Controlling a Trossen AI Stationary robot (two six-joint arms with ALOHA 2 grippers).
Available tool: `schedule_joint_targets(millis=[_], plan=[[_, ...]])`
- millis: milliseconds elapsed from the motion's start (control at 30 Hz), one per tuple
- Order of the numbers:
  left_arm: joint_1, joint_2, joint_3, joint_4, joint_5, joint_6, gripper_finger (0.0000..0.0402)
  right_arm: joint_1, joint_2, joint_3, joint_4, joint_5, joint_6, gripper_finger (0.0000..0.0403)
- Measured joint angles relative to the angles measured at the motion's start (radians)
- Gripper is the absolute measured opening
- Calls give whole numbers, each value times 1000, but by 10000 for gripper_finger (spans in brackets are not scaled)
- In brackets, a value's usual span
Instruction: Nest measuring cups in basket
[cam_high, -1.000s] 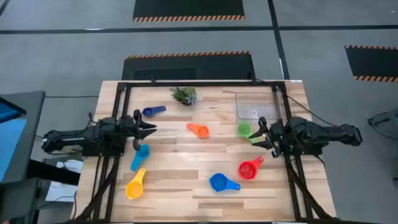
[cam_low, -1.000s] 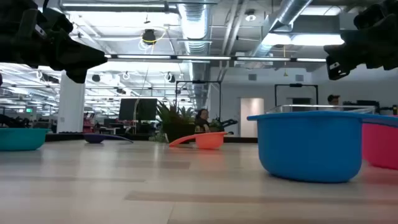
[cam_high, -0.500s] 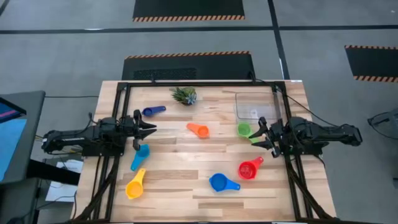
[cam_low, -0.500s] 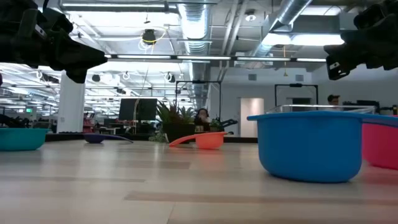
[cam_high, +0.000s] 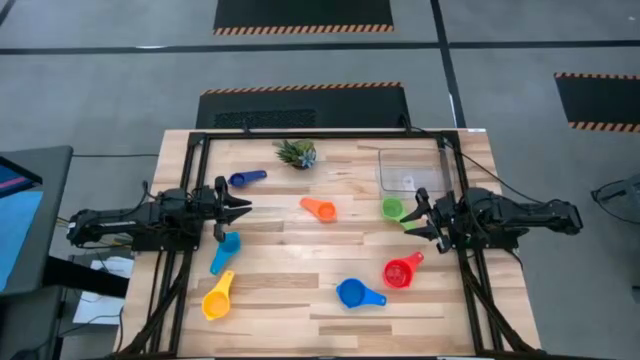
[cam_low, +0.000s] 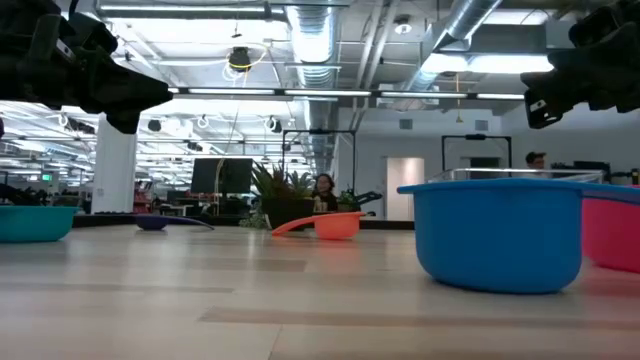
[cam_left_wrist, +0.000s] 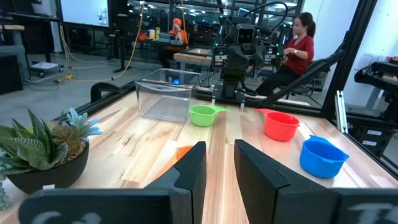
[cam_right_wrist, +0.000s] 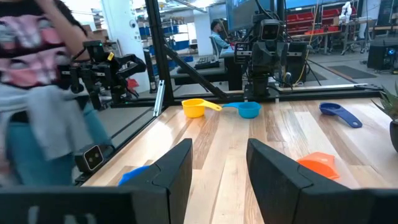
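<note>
Several measuring cups rest upright on their bases on the wooden table: dark blue (cam_high: 245, 179), orange (cam_high: 319, 209), green (cam_high: 393, 209), light blue (cam_high: 225, 250), yellow (cam_high: 217, 297), blue (cam_high: 358, 294) and red (cam_high: 402, 271). The clear basket (cam_high: 410, 170) stands at the far right, just beyond the green cup. My left gripper (cam_high: 243, 205) hovers open above the table's left side, between the dark blue and light blue cups. My right gripper (cam_high: 412, 215) hovers open at the right side, over the green cup's handle. In the low view both grippers (cam_low: 120, 95) (cam_low: 560, 95) hang well above the tabletop.
A small spiky potted plant (cam_high: 296, 153) stands at the far edge, left of the basket. A dark frame (cam_high: 200, 140) borders the table. A person's blurred sleeve (cam_right_wrist: 37, 74) shows off the table's near side; more people (cam_left_wrist: 298, 43) sit in the room behind.
</note>
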Motion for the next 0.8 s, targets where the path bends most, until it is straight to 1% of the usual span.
schedule_joint_targets(millis=[667,800], plan=[[0,0,0,0,0,0,73,0,0,0,0,1,0,177],[0,0,0,0,0,0,73,-2,0,0,0,24,-1,177]])
